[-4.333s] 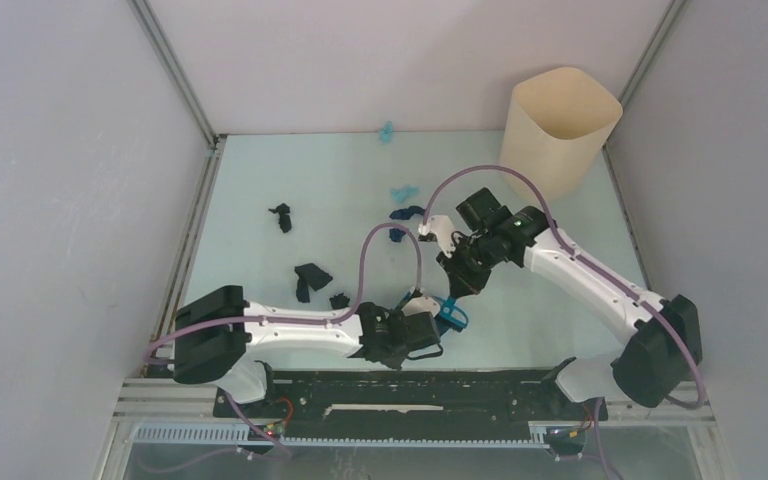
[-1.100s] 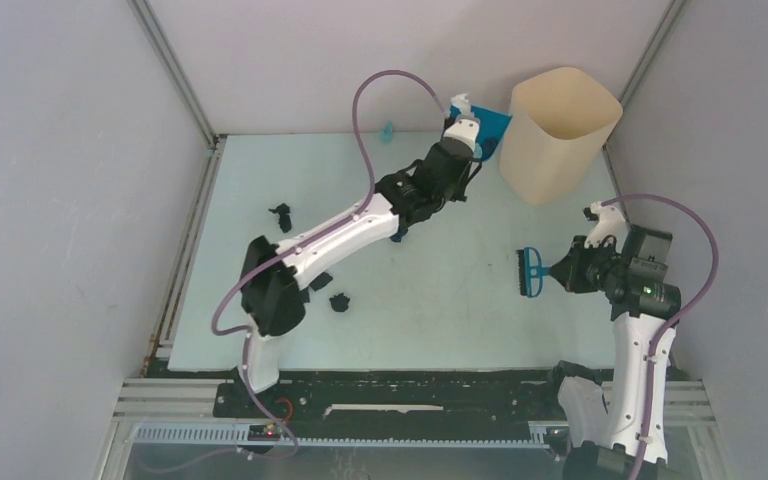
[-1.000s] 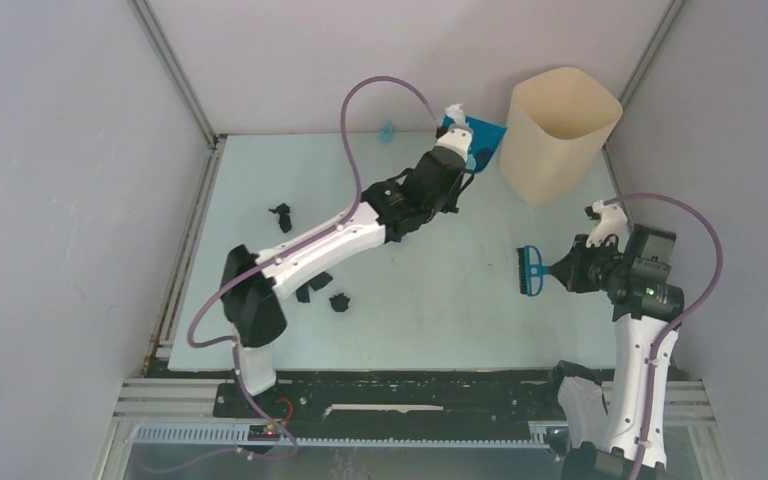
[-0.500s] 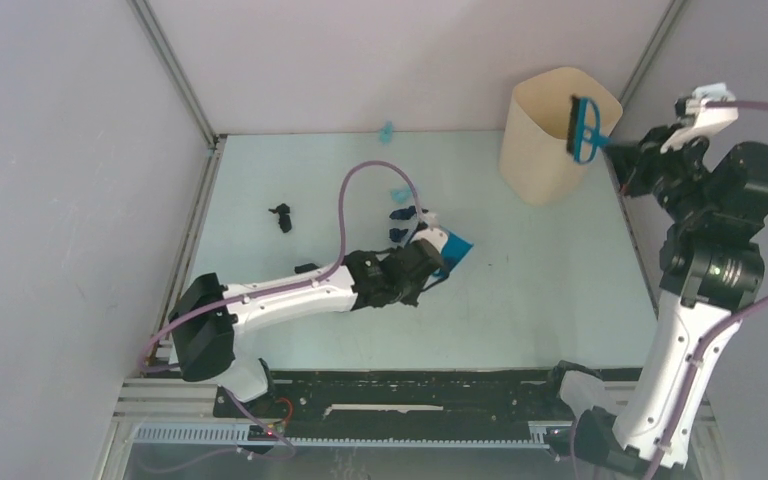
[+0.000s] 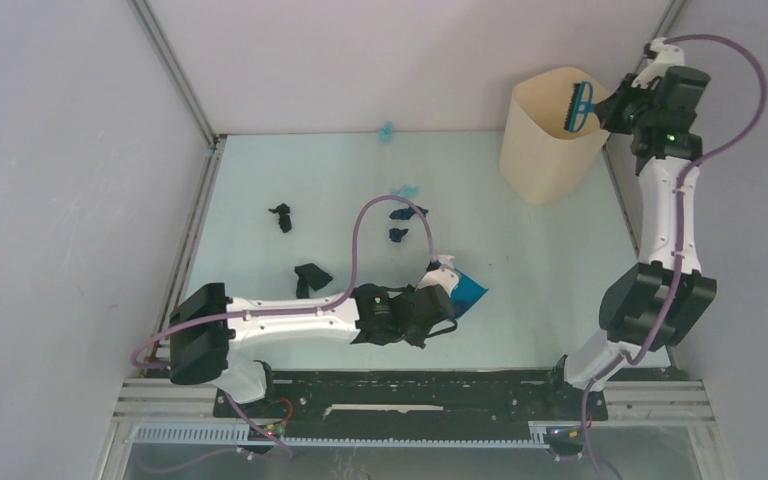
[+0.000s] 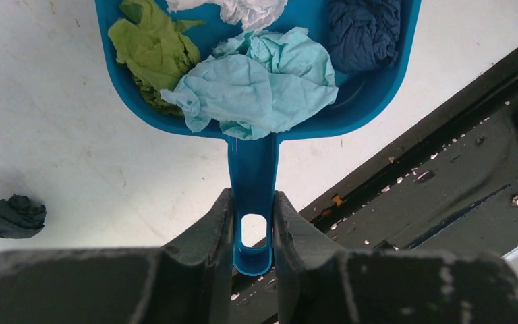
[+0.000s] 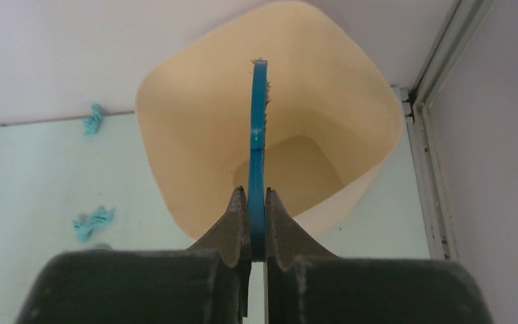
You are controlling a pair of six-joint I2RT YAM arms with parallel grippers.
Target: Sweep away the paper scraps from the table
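My left gripper [image 5: 442, 303] is shut on the handle [image 6: 253, 169] of the blue dustpan [image 5: 467, 289], low over the table [image 5: 530, 260] near its front edge. The pan holds a greenish scrap [image 6: 152, 50], a light blue scrap [image 6: 260, 84], a navy scrap [image 6: 364, 30] and a white scrap [image 6: 243, 8]. Dark scraps [image 5: 280, 215] [image 5: 310, 276] [image 5: 400, 213] and light blue scraps [image 5: 405, 190] [image 5: 387, 130] lie on the table. My right gripper [image 5: 607, 106] is shut on the blue hand brush [image 5: 580, 106], held above the beige bin [image 5: 550, 150].
The bin [image 7: 175, 169] stands at the back right corner; the brush [image 7: 259, 121] hangs edge-on over its opening. A dark scrap [image 6: 10, 216] lies left of the dustpan. The black base rail [image 6: 445, 175] runs just past the table's front edge. Metal rails [image 5: 188, 240] edge the sides.
My left arm has drawn the dustpan back and right toward the front edge. My right arm has swung so the brush stays high over the bin's rim.
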